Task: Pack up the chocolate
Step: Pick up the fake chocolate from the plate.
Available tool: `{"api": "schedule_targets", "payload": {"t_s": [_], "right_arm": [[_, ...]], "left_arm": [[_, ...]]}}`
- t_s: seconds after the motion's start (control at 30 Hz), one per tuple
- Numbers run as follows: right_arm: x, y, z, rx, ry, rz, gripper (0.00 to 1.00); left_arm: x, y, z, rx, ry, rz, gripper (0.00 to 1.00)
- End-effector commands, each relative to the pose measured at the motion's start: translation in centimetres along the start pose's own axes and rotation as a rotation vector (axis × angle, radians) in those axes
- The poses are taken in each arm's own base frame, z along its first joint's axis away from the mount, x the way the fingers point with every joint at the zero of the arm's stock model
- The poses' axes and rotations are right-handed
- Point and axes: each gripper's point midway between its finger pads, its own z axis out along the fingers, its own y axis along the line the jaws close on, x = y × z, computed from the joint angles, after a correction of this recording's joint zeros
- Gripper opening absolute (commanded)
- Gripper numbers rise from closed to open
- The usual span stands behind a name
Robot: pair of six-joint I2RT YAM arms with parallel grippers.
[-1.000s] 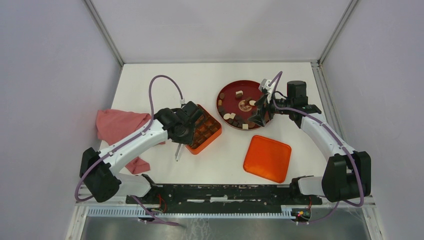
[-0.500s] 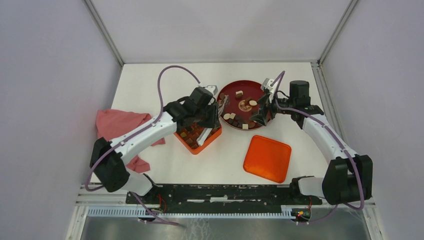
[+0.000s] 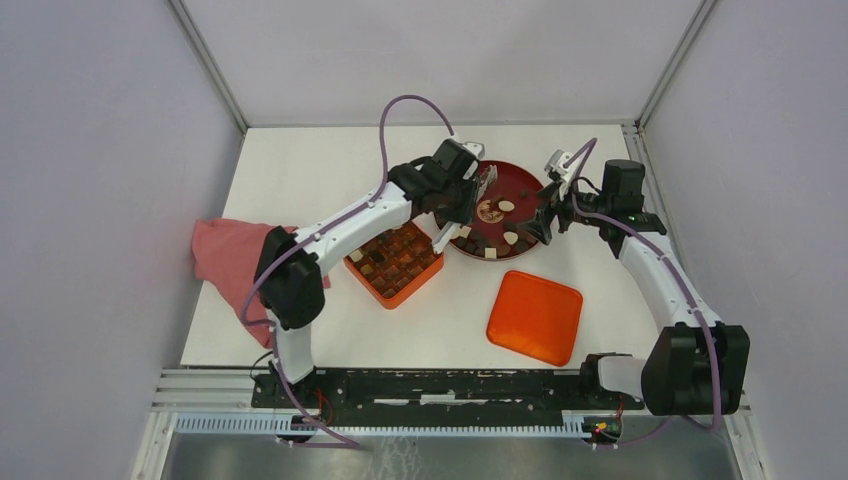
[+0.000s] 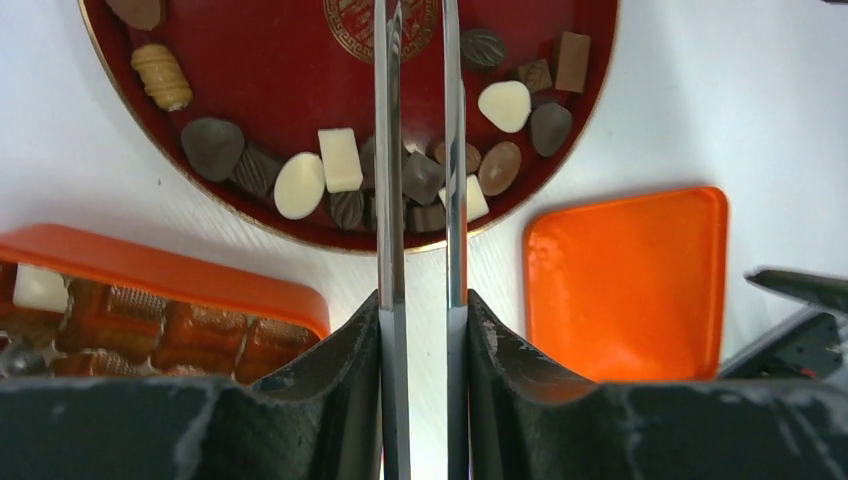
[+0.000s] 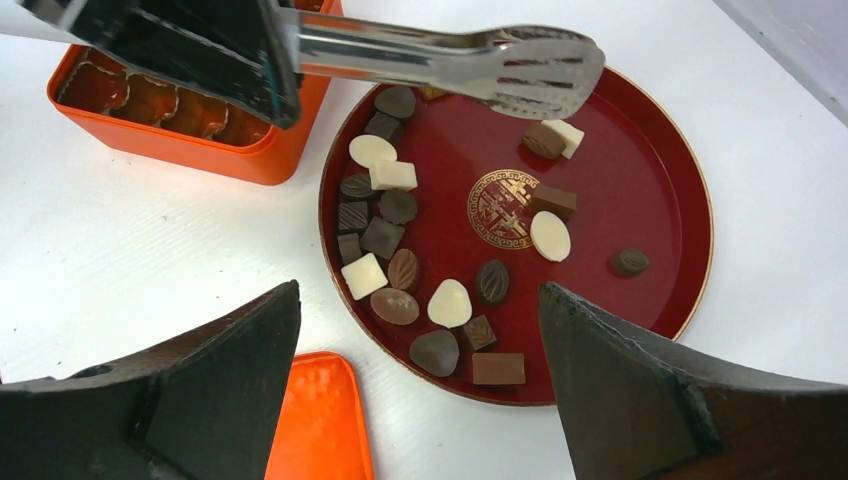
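the left gripper [image 3: 462,196] clamps metal tongs [image 5: 480,62] over the dark-red plate [image 5: 640,180], where loose chocolate pieces [image 5: 382,237] lie, more sitting in the orange compartmented box [image 3: 396,262] beside it, while the right gripper [image 3: 548,220] hangs wide apart, holding nothing.

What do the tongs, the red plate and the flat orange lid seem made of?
The tongs look like polished steel: mirror-like glare on the slotted tips. The red plate is glossy, lacquer or plastic, with gold rim and emblem; I cannot tell which. The orange lid is smooth and softly shiny, probably plastic or painted tin.
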Motion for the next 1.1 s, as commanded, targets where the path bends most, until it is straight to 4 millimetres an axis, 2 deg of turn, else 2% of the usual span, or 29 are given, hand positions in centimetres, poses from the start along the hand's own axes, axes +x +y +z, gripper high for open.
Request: {"api": "schedule_targets", "payload": {"t_s": [0.0,0.13,0.27,0.67,1.07], "right_arm": [[-0.7,-0.9,0.1,0.002,0.002,-0.039,0.94],[0.0,-1.0,0.4,-0.005,0.019,-0.026,0.94],[1.1,-1.1,0.9,-0.02,0.039,0.006,0.94],[2.1,-1.6,1.3,-0.013,0.066,0.015,0.94],[3.0,-1.6,1.7,-0.035,0.084,0.033,0.94]], "left_arm": [[-1.0,1.0,1.5,-0.063,0.034,0.154,0.36],[-1.0,1.7,2.6,-0.078,0.088,0.27,0.36],[-0.6,3.7,3.4,-0.053,0.13,0.306,0.36],[-0.4,7.9,3.7,-0.066,0.234,0.436,0.37],[-0.5,10.3,4.7,-0.09,0.278,0.458,0.39]]}}
